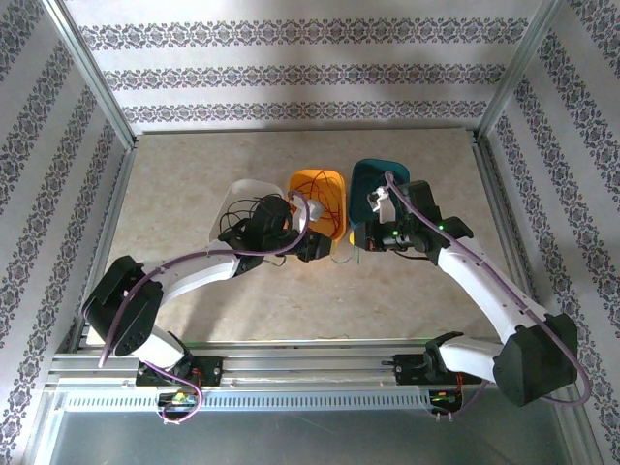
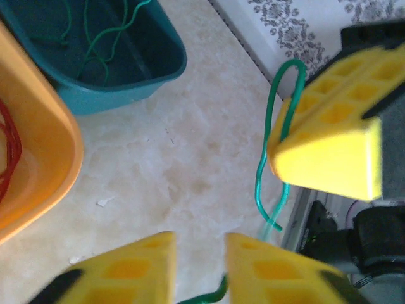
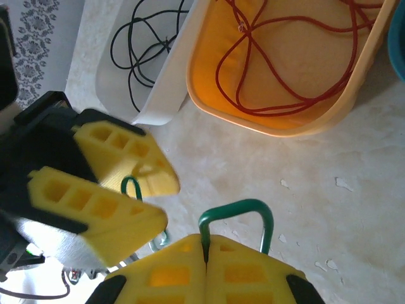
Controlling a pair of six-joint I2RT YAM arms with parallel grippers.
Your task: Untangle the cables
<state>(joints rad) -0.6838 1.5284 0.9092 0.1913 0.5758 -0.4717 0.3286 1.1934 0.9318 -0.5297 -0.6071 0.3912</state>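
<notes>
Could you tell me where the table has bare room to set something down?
Free: the table behind the white tub, orange tub and teal tub; the near patch along the front rail. Crowded: before the orange tub, where left gripper and right gripper meet.

White arms [image 1: 484, 286], black joints [image 1: 528, 363], lilac cables [image 1: 124, 312], yellow fingers [image 3: 247, 269]

Smooth plastic: orange tub [image 3: 297, 128], teal tub [image 2: 126, 92]. Glossy translucent sheath: green cable [image 2: 261, 171]. Matt, marble-patterned surface: tabletop [image 2: 190, 152].
</notes>
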